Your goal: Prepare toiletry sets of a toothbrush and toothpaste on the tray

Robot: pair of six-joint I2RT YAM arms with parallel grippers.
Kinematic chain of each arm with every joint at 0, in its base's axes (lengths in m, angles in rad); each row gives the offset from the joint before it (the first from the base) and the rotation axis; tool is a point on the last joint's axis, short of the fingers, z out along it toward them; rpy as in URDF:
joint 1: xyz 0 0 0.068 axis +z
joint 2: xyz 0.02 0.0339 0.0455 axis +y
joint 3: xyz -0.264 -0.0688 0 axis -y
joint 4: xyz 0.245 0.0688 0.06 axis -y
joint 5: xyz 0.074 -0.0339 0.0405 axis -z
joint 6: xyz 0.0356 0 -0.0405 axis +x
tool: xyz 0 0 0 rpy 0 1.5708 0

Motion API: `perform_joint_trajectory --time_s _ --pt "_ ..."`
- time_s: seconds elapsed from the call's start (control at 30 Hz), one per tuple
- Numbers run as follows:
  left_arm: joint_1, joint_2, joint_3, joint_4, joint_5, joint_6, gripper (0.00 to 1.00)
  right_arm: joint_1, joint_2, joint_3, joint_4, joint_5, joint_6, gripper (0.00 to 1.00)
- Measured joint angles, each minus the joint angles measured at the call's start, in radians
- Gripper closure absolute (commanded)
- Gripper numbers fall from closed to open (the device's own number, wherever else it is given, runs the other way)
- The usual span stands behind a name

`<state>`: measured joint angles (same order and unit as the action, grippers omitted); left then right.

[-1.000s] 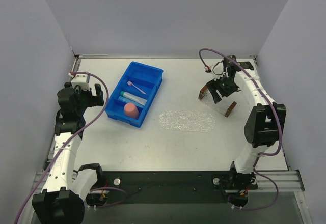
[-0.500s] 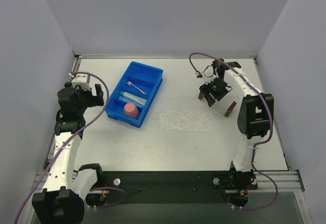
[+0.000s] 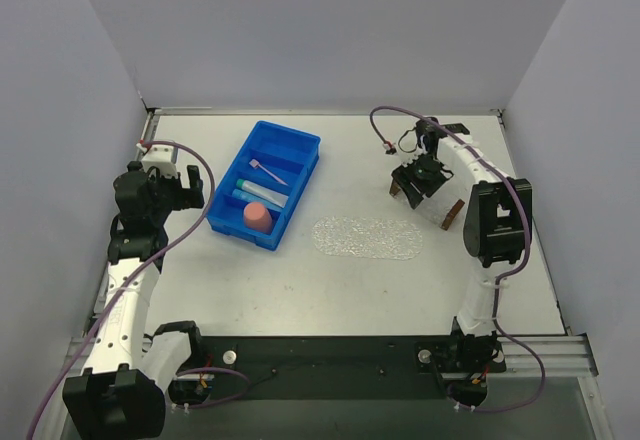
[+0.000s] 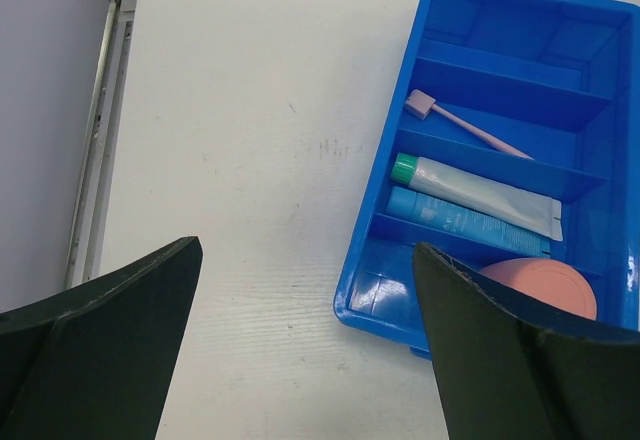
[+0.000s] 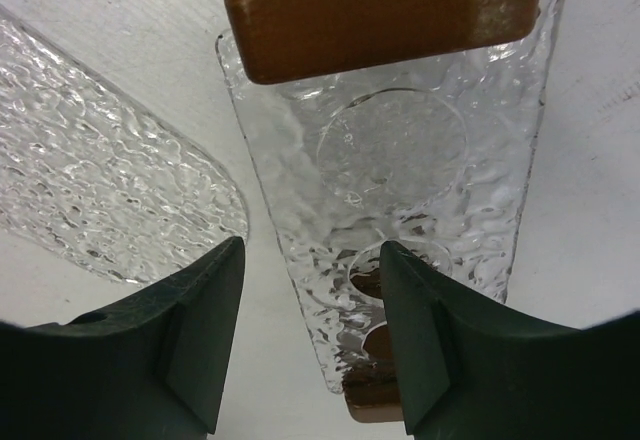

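Note:
The clear glittery tray (image 3: 430,198) with a brown block (image 5: 385,10) at each short end lies at the right of the table. My right gripper (image 5: 312,260) stands open over its near end. The left finger (image 5: 190,340) is apart from the tray's long edge and the right finger (image 5: 425,350) is over the tray. The pink-lilac toothbrush (image 4: 470,130) and two toothpaste tubes, grey (image 4: 480,192) and blue (image 4: 465,222), lie in the blue bin (image 3: 300,142). My left gripper (image 4: 308,260) hangs open left of the bin, holding nothing.
A round pink cup (image 4: 540,285) sits in the bin's nearest compartment. A clear glittery oval mat (image 3: 367,237) lies flat on the table between the bin and the tray, close to the tray's left side (image 5: 100,160). Grey walls enclose the table.
The right arm's elbow has swung in toward the back and its jaws have narrowed around the tray's edge. The left arm and the bin's contents have not moved.

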<state>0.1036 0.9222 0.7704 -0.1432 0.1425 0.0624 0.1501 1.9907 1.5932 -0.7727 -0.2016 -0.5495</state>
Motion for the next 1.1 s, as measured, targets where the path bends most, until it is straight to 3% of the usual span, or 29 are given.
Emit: perform_joint_trajectory --time_s 0.7,1.1 --pt "0.003 0.021 0.0 0.0 0.0 0.002 0.03 0.0 -0.021 -0.07 0.093 0.027 -0.1 0.98" --pt "0.003 0.032 0.0 0.0 0.0 0.002 0.03 0.029 -0.188 -0.161 0.095 0.038 -0.137 1.0"
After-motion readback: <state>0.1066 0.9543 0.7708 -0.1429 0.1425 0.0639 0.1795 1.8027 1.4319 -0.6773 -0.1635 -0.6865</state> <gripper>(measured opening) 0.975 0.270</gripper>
